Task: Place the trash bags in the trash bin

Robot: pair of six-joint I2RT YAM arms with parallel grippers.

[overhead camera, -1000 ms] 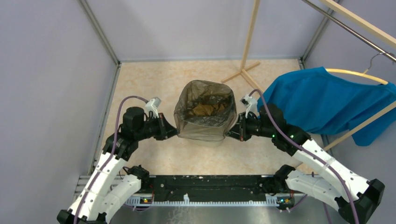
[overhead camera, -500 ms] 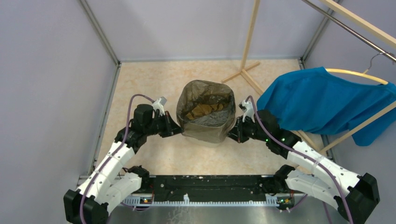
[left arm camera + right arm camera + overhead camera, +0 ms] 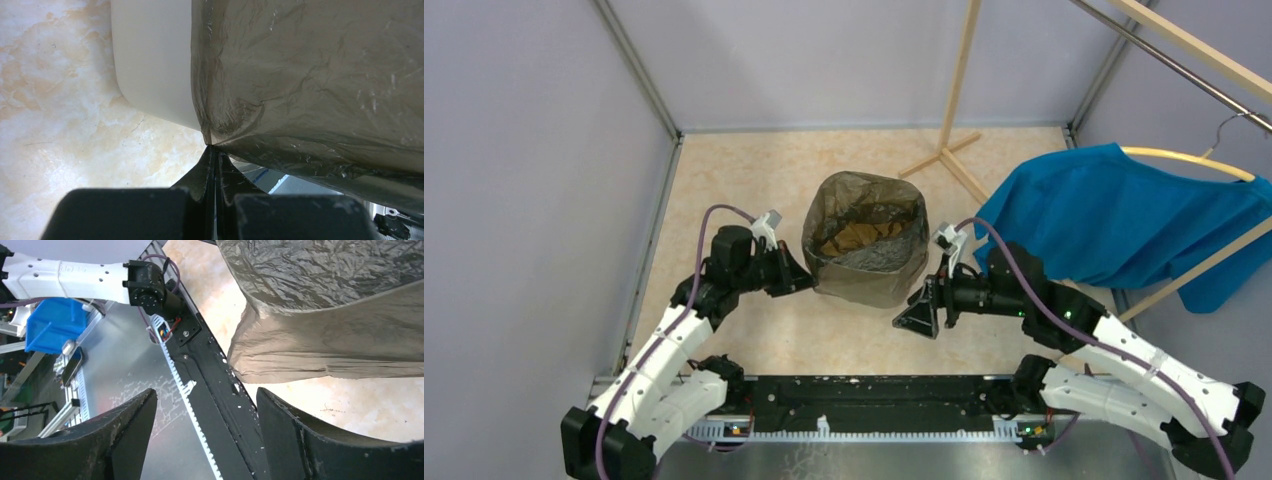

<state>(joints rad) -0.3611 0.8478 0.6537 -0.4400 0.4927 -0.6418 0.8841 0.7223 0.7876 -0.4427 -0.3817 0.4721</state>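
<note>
The thin grey-brown trash bag (image 3: 864, 262) is draped over the trash bin, lining its mouth and covering its sides. In the left wrist view the bin's cream wall (image 3: 150, 60) shows bare beside the bag (image 3: 310, 75). My left gripper (image 3: 802, 280) is at the bin's left side, shut on a pinched fold of the bag's lower edge (image 3: 214, 148). To the near right of the bin, my right gripper (image 3: 914, 320) stands open with nothing between its fingers (image 3: 206, 395). The bag (image 3: 325, 300) hangs loose above and beyond it.
A blue garment (image 3: 1124, 220) hangs on a hanger at the right. A wooden stand (image 3: 944, 152) rises behind the bin. The black base rail (image 3: 874, 405) runs along the near edge. Grey walls close in the left and back.
My right gripper has opened, let go of the bag's right side and dropped back toward the near edge. The left gripper keeps its hold; both arms had earlier shifted toward the bin.
</note>
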